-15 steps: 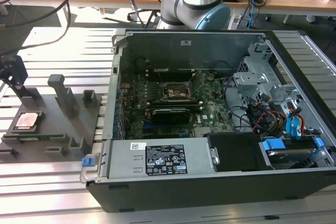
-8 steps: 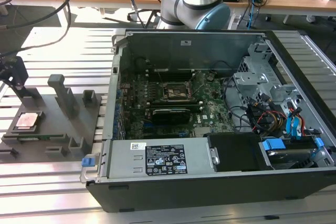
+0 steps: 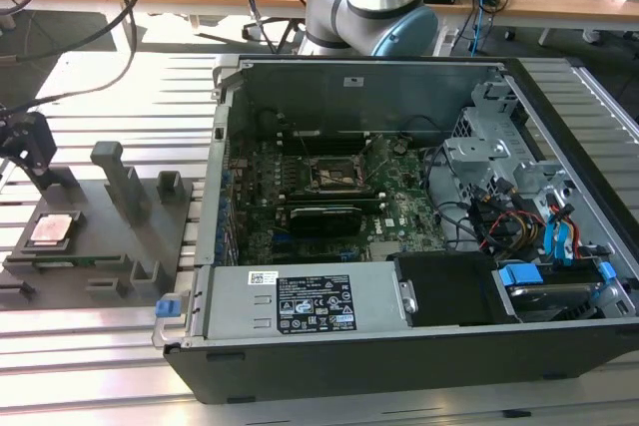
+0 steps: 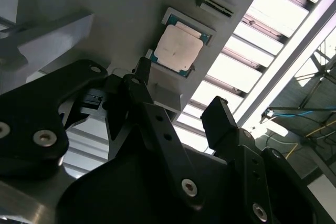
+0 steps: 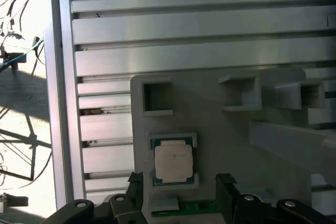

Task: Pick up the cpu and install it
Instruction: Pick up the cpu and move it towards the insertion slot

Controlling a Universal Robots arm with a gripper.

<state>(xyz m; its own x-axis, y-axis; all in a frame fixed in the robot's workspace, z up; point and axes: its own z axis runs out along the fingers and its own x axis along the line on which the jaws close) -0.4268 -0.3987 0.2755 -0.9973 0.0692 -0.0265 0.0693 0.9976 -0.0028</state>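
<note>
Grey fixture (image 5: pixel 226 145), partly hidden behind the part-open, empty hand (image 5: pixel 180 181), holds the cpu (image 5: pixel 173 161) untouched.

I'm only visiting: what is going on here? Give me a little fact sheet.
Chip: small flat silvery-pink square cpu, lying in a grey plastic fixture block, not lifted
Claw: black claw, open, poised over the cpu, holding nothing
Computer: open black computer case, to the exterior view's right of the fixture
Socket: black square socket frame inside the case
</note>
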